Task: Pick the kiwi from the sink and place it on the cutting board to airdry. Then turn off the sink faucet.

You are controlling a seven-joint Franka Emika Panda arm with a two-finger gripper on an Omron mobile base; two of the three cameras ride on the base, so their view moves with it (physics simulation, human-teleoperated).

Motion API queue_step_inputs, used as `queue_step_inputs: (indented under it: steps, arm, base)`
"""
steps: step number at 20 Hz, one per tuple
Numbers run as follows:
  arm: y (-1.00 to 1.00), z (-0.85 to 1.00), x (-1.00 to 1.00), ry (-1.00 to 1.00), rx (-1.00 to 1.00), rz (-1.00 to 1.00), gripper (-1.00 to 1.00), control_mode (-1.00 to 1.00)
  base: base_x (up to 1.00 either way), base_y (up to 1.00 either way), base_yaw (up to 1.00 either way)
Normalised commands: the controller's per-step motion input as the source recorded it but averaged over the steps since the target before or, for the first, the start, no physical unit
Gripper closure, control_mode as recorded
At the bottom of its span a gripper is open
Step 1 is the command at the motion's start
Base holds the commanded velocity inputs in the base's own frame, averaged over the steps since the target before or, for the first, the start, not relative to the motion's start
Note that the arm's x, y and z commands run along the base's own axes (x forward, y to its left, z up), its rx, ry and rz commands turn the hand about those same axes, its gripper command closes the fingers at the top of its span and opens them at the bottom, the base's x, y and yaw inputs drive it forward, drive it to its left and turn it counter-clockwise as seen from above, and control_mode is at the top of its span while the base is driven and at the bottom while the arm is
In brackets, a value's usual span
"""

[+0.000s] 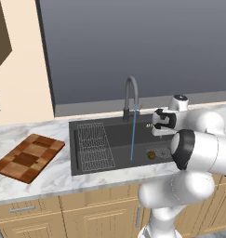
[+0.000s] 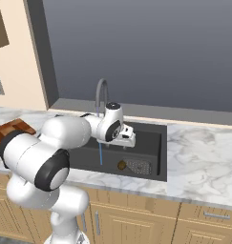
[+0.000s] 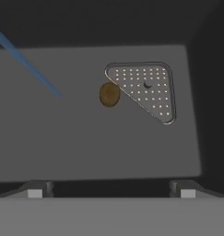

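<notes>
A white robot arm rises in front of wooden cabinet drawers (image 1: 86, 211) and reaches over a marble counter (image 2: 203, 152). Its gripper (image 3: 111, 189) hangs above the right part of the sink (image 1: 112, 137), jaws spread wide apart and holding nothing. Below it, on the dark basin floor, the kiwi (image 3: 109, 94) lies just beside a perforated triangular drain grate (image 3: 148, 90), apparently touching its edge. A thin blue stream of water (image 1: 132, 135) falls from the sink faucet (image 1: 129, 95) into the middle of the basin, and a wire rack (image 1: 93, 146) sits in the basin's left part. The cutting board (image 1: 28, 156) rests on the counter left of the sink, well apart from the kiwi. Behind is a large dark grey window (image 1: 133, 46). No writing or labels can be read.
</notes>
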Motion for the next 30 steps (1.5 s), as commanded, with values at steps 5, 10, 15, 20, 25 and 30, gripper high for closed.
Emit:
queue_step_inputs:
  steps: [5, 10, 15, 20, 25, 30]
  arm:
    - [0.0, -0.13, 0.0, 0.0, 0.02, 0.0, -1.0, -1.0]
    - [0.0, -0.15, 0.03, 0.0, 0.01, 0.0, -1.0, -1.0]
    - [0.0, -0.19, 0.03, 0.0, 0.0, 0.0, -1.0, -1.0]
    - [0.0, -0.19, 0.01, 0.0, 0.0, 0.0, -1.0, -1.0]
    - [0.0, -0.17, 0.06, 0.0, 0.01, 0.0, -1.0, -1.0]
    - [0.0, -0.17, 0.1, 0.0, 0.01, 0.0, -1.0, -1.0]
  base:
    - [0.0, 0.0, 0.0]
    - [0.0, 0.0, 0.0]
    - [0.0, 0.0, 0.0]
    - [0.0, 0.0, 0.0]
    - [0.0, 0.0, 0.0]
    - [0.0, 0.0, 0.0]
